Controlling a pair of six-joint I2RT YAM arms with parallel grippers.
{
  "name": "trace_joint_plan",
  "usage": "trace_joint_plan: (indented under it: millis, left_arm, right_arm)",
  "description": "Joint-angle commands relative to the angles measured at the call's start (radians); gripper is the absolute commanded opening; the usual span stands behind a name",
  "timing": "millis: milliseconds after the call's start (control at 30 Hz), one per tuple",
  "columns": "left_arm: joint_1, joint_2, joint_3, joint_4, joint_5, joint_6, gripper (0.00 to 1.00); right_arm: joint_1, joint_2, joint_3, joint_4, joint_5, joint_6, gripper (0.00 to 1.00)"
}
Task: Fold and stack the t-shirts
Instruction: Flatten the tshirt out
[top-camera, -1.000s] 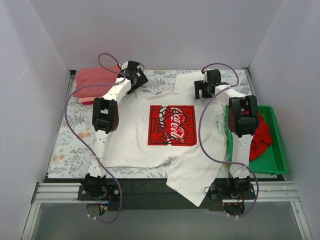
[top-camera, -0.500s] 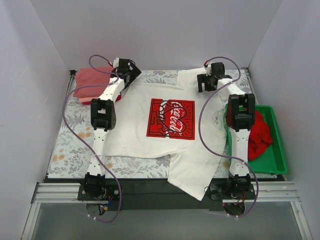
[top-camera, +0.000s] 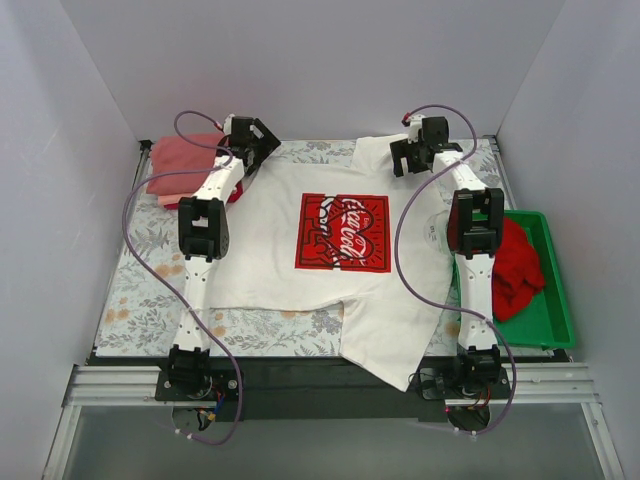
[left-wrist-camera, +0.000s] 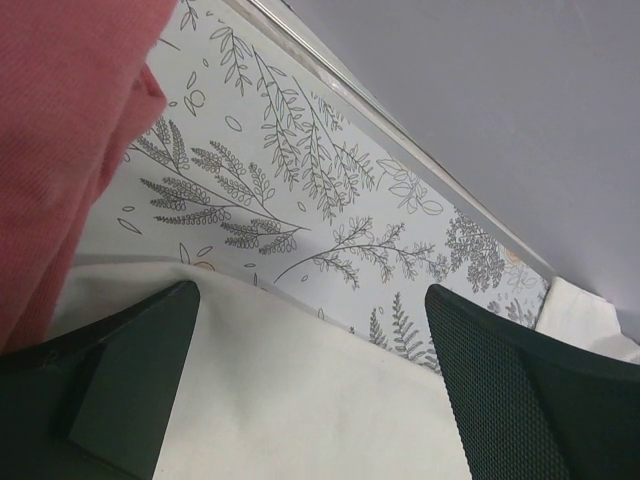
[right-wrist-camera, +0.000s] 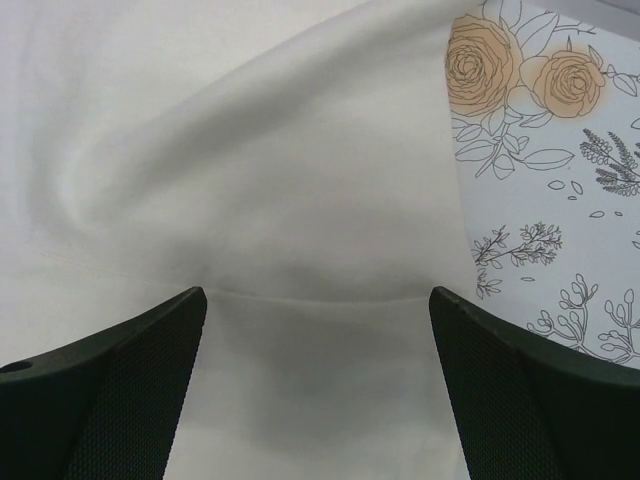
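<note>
White t-shirt (top-camera: 340, 250) with red Coca-Cola print: lies spread, print up, across the floral table cover (top-camera: 150, 280), one flap hanging over the near edge. Left gripper (top-camera: 255, 145): jaws spread wide, gripping nothing — poised at the shirt's far left corner, just beside the folded pink and red t-shirts (top-camera: 185, 165) stacked in the table's far left corner. In the left wrist view, white cloth below both fingers (left-wrist-camera: 130, 390), shirt edge just ahead of them, bare cover beyond, folded red fabric at the left margin. Right gripper (top-camera: 412, 158): jaws likewise wide apart and empty — placed over the shirt's far right part. In the right wrist view, white fabric with a seam between the fingers, cover showing at the right. Contact between fingertips and cloth: cannot tell. Loose red t-shirt (top-camera: 515, 270): bunched in the green tray (top-camera: 550, 320) at the right edge, apart from both grippers.
</note>
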Motion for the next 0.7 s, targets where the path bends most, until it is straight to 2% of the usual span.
trace_joint_plan:
  millis: [0,200,233,300,333,467,500,533,567,600,667]
  left_arm:
    - [-0.010,-0.123,-0.031,0.010,0.078,0.050,0.96]
    - [-0.084,-0.353,-0.172,-0.011,0.038,0.131,0.96]
    - [-0.093,-0.418,-0.194,-0.021,-0.017,0.137,0.97]
    - [-0.114,-0.482,-0.258,-0.063,-0.034,0.145,0.97]
    - [-0.121,-0.549,-0.284,-0.079,-0.046,0.145,0.97]
    - [-0.154,-0.755,-0.543,-0.120,-0.071,0.105,0.97]
    - [-0.164,-0.800,-0.680,-0.126,-0.075,0.093,0.96]
    - [-0.168,-0.885,-0.748,-0.129,-0.075,0.056,0.97]
    - [-0.173,-0.932,-0.816,-0.131,-0.072,0.041,0.97]
    - [-0.174,-0.979,-0.965,-0.131,-0.082,0.015,0.97]
    - [-0.182,-1.110,-1.104,-0.134,-0.097,-0.051,0.97]
  right_arm:
    - [-0.002,-0.129,0.006,-0.007,-0.055,-0.036,0.98]
    - [0.036,-0.397,-0.176,-0.006,-0.017,-0.011,0.98]
    - [0.047,-0.431,-0.236,-0.006,0.000,-0.002,0.98]
    - [0.079,-0.540,-0.310,-0.007,0.062,0.035,0.98]
    - [0.091,-0.582,-0.406,-0.007,0.079,0.055,0.98]
    - [0.149,-0.787,-0.703,0.004,0.116,0.190,0.98]
    - [0.159,-0.868,-0.765,0.005,0.119,0.234,0.98]
    - [0.168,-0.910,-0.826,0.014,0.123,0.260,0.98]
    - [0.185,-0.986,-0.956,0.030,0.117,0.277,0.98]
    - [0.194,-1.022,-1.010,0.034,0.117,0.300,0.98]
    - [0.215,-1.121,-1.171,0.040,0.123,0.322,0.98]
